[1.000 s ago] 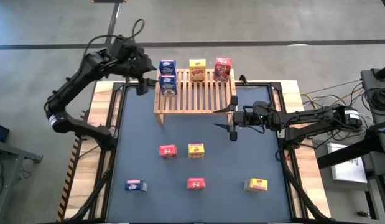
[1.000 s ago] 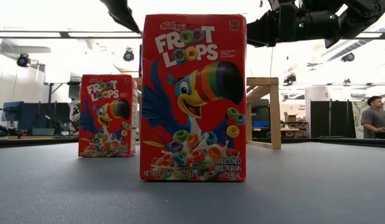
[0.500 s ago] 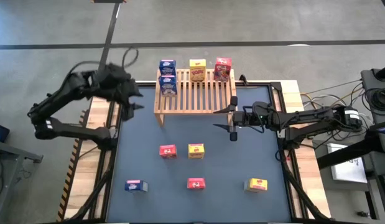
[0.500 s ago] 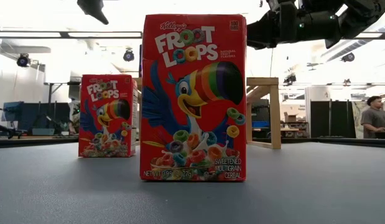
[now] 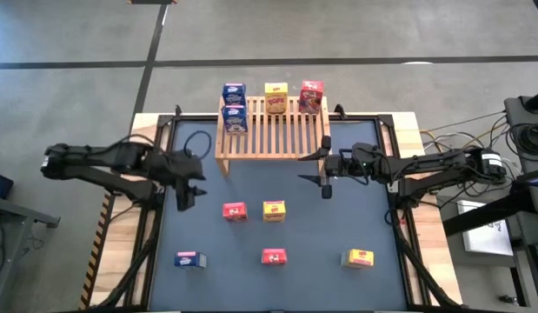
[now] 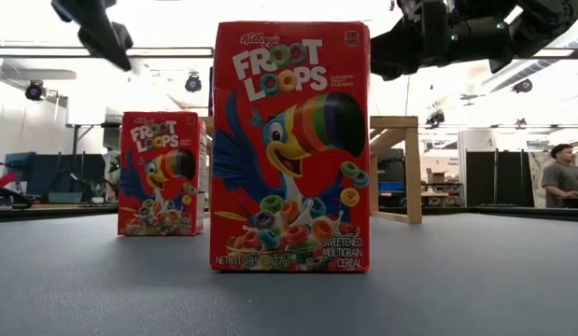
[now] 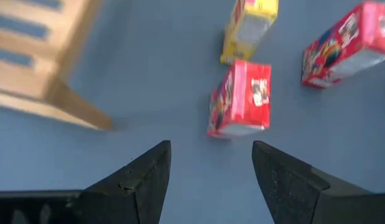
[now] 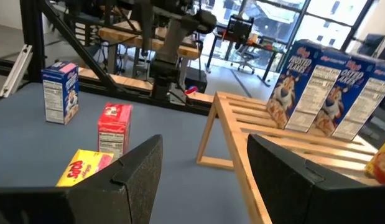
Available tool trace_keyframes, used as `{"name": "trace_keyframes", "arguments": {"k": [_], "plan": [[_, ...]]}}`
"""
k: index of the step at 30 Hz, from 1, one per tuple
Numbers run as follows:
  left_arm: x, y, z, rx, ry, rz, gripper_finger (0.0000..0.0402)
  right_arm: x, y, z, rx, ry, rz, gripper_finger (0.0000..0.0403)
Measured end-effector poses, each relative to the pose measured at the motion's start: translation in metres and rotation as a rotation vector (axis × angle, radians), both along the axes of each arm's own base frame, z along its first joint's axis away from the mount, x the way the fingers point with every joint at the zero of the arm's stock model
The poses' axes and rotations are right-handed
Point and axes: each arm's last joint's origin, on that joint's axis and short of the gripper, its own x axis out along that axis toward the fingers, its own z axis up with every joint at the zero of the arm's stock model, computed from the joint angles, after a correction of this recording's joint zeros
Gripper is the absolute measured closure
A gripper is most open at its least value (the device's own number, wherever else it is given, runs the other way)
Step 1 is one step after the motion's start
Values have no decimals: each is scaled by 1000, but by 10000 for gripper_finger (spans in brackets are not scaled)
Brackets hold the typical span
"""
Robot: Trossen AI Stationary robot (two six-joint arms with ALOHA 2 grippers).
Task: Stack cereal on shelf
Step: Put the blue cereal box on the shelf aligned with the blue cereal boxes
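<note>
the left gripper [image 5: 187,185] hangs open and empty over the mat's left side, just left of a red box [image 5: 235,210] standing beside a yellow box [image 5: 274,209]. the right gripper [image 5: 325,165], also open and empty, waits near the shelf [image 5: 273,130]. four boxes stand on the shelf's far part; five remain on the table [image 5: 277,235].

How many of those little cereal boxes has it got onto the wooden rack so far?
Four stand on the shelf: two blue, one yellow, one red. Nothing is in hand: the left pincer hangs open over the mat by a red box, and the right pincer waits open. Five boxes are left on the mat.
</note>
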Motion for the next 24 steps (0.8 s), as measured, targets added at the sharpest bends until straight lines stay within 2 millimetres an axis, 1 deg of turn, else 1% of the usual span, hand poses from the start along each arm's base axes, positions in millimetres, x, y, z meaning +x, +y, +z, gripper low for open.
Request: {"name": "trace_keyframes", "arguments": {"k": [4,10,15,20,24], "plan": [[5,-10,-12,-32,49,7,194,0,1,0,24,0,4,179],[11,-25,-15,-92,100,14,194,1,8,0,26,1,31,179],[5,-40,-15,-140,180,43,194,2,12,0,25,0,49,179],[-2,-56,-15,-198,204,70,194,2,13,0,25,-1,50,179],[-7,-67,-15,-211,198,92,194,2,13,1,27,-9,50,179]]}}
